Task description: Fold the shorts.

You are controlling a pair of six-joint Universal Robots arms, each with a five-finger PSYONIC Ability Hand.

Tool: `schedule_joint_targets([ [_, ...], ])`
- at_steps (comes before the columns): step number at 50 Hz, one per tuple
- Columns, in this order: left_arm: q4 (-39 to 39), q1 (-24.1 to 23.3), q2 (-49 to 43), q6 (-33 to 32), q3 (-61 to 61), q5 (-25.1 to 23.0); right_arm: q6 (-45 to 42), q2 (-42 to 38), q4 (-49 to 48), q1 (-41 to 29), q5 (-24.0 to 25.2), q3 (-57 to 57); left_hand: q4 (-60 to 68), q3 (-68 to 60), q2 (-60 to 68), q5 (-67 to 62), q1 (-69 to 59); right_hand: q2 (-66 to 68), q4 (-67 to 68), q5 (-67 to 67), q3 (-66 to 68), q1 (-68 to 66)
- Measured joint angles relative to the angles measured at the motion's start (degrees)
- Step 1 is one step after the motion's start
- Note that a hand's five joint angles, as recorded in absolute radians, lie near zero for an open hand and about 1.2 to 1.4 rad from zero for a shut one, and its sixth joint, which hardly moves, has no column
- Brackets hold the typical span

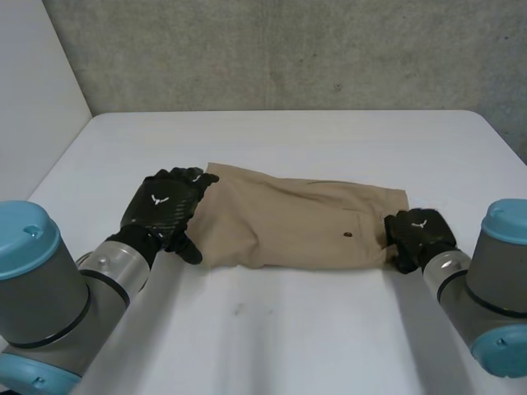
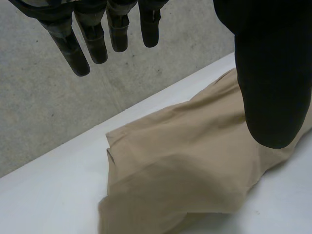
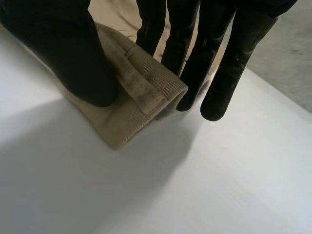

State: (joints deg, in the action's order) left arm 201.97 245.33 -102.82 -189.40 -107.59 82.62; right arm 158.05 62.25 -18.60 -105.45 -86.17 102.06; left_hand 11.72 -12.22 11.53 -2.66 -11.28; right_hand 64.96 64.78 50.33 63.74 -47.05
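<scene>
Across the middle of the white worktop [image 1: 288, 329] the tan shorts [image 1: 296, 226] lie folded into a long band, running from my left side to my right, with a small dark spot [image 1: 347, 235] on the cloth towards the right end. Behind the worktop stands a grey concrete wall [image 1: 288, 49].

My left robot hand [image 1: 162, 207] sits at the left end of the shorts, over that end's far corner. From its wrist I see its fingers [image 2: 73, 53] held straight and spread in the air, with the thumb [image 2: 270, 87] set well apart from them above the rumpled cloth [image 2: 185, 170]. It has hold of nothing.

My right robot hand [image 1: 420, 234] is at the right end, at the near corner. From its wrist, the thumb [image 3: 73, 58] presses down on top of the thick folded edge [image 3: 136, 97], while the straight fingers [image 3: 229, 73] come down against the other side of that fold, their tips at the worktop. The cloth bulges up between thumb and fingers, pinched there.
</scene>
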Motion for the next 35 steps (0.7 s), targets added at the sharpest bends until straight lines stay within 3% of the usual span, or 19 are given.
schedule_joint_targets([
  [8,-0.12,-0.03,0.61,-0.02,-0.02,0.04,-4.94,4.43,-0.02,7.18,-2.07,-0.13,0.00,0.00,0.00,0.01,0.00,2.18,3.42,2.67,2.25,-5.18],
  [17,-0.31,0.44,2.62,0.05,-0.89,0.00,-15.71,7.77,5.12,15.02,-0.76,-3.05,0.00,0.00,0.00,-0.01,0.00,2.17,3.43,3.44,2.25,-6.35],
  [23,-0.35,0.59,3.11,0.08,-1.49,0.00,-18.26,8.15,7.19,7.81,0.61,-9.14,0.00,0.00,0.00,0.01,0.00,2.18,3.44,4.16,3.42,-6.37],
  [29,-0.42,0.53,3.18,0.08,-1.68,0.02,-15.64,6.60,6.10,-8.30,3.72,-14.06,0.00,0.00,0.00,0.03,0.00,3.59,3.45,4.46,4.94,-6.37],
  [30,-0.42,0.53,3.18,0.08,-1.68,0.02,-15.64,6.60,6.10,-8.30,3.72,-14.06,0.00,0.00,0.00,0.03,0.00,3.59,3.45,4.46,4.94,-6.37],
  [31,-0.57,0.51,3.25,0.08,-1.67,0.04,-15.11,5.22,5.65,-13.02,6.31,-14.45,0.00,0.00,0.00,0.01,0.00,3.59,3.45,4.45,5.09,-6.37],
  [35,-1.03,0.50,3.47,0.08,-1.55,0.06,-14.63,1.95,5.23,-20.04,12.81,-14.03,0.00,0.00,0.00,0.01,0.00,-1.64,-0.70,1.17,0.77,-3.76],
])
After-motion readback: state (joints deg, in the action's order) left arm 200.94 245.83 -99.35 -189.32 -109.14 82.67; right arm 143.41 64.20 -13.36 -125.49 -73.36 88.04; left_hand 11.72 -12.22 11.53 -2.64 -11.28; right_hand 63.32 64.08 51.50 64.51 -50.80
